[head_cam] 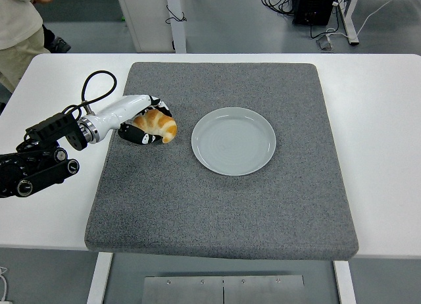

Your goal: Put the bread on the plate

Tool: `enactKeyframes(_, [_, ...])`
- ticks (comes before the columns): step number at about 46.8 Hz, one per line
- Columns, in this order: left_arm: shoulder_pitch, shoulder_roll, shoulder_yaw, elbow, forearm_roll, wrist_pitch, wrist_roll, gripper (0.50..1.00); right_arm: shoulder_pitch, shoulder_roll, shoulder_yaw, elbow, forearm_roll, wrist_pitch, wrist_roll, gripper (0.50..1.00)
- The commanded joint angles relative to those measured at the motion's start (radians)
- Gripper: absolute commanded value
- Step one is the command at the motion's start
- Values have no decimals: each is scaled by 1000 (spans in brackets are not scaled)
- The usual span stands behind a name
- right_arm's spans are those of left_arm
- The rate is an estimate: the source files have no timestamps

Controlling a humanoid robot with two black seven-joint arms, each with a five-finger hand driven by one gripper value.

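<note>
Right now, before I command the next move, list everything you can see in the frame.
croissant: one, golden brown, on the left part of the mat, inside the left hand's curled fingers
plate: one, pale grey, round, empty, mid-mat, right of the croissant and apart from it
mat: one, dark grey, square, covering the middle of the table
table: one, white, under the mat
cables and equipment: black, on the floor past the table's far edge, top right
person: one, light clothing, top left corner beyond the table, only partly in frame
left hand: one, white and black, closed around the croissant; its black arm lies on the table's left side
right hand: not in view
</note>
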Motion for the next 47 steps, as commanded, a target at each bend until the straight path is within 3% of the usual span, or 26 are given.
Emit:
enactKeyframes(1, [-8, 8, -9, -2, -3, -3, -2, 500, 0, 0, 0, 0, 0, 0, 0, 1000])
enactKeyframes(10, [-94, 57, -4, -18, -29, -11, -7, 500, 0, 0, 0, 0, 0, 0, 0, 1000])
enactKeyframes(19, [-200, 111, -5, -43, -49, -55, -10, 500, 0, 0, 0, 0, 0, 0, 0, 1000])
enactKeyframes(34, [-345, 151, -5, -48, -73, -162, -12, 500, 0, 0, 0, 0, 0, 0, 0, 1000])
enactKeyframes(47, [-416, 159, -1, -55, -72, -205, -10, 500, 0, 0, 0, 0, 0, 0, 0, 1000])
